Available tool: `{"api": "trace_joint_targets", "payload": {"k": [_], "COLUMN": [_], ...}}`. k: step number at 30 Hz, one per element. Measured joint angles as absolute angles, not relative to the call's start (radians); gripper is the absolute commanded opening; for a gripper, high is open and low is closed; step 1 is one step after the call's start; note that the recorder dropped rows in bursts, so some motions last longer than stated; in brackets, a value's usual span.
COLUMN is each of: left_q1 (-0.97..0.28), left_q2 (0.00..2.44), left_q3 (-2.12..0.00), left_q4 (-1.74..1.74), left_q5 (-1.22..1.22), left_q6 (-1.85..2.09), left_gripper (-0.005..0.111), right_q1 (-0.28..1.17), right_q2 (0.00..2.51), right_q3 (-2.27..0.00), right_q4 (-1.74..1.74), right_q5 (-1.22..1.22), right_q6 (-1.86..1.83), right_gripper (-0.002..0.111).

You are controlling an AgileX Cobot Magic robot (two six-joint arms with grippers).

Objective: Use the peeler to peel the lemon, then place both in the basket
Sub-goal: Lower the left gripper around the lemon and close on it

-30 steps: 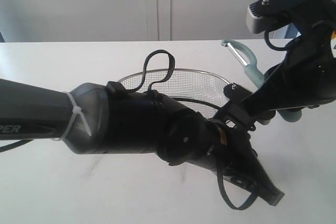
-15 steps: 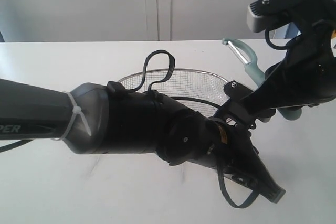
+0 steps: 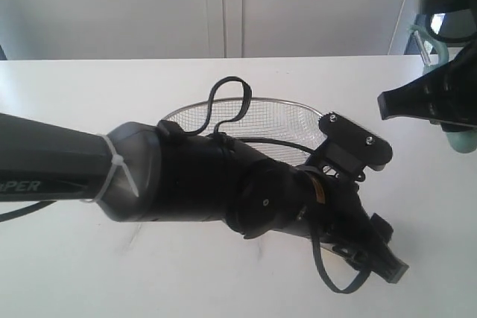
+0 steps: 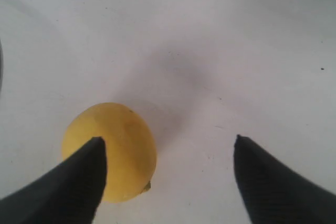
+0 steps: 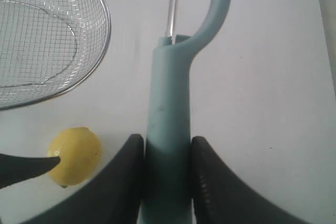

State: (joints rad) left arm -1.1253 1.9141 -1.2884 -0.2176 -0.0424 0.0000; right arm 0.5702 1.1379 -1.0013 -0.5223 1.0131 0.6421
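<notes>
Sitting on the table (image 4: pixel 210 35) near the basket (image 5: pixel 103 19), the lemon (image 4: pixel 123 140) lies by one finger of the wide-open left gripper (image 4: pixel 168 139), which should move over to centre it before squeezing, while the right gripper (image 5: pixel 167 142) holds the peeler (image 5: pixel 168 98).

In the exterior view the left arm (image 3: pixel 186 180) hid the basket (image 3: pixel 287 103) on its near side, and the peeler (image 5: pixel 168 124) ran off the right wrist view at both ends.

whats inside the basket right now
Nothing shows in the part of the basket that the right wrist view takes in; the lemon lies outside it on the table. The rest is cut off there, and the left arm covers most of it in the exterior view.
</notes>
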Motion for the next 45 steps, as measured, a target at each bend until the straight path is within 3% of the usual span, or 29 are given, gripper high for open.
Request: {"api": "trace_joint_targets", "payload": {"k": [15, 45], "left_q1": [-1.125, -1.092], "left_q2": [2.001, 1.965], "left_q3": [-1.297, -1.299], "left_q4": [-0.219, -0.221], "left_q5": [-0.186, -0.145], "left_q6": [0.000, -0.006], "left_gripper": [0.088, 0.088], "right_q1": [0.570, 0.570], "right_q2": [1.138, 1.138], "right_q3": [-1.001, -1.001], "right_q4": [-0.528, -0.528], "right_q5": [1.036, 1.040], "right_q6": [0.640, 0.640], "right_gripper": [0.000, 0.000]}}
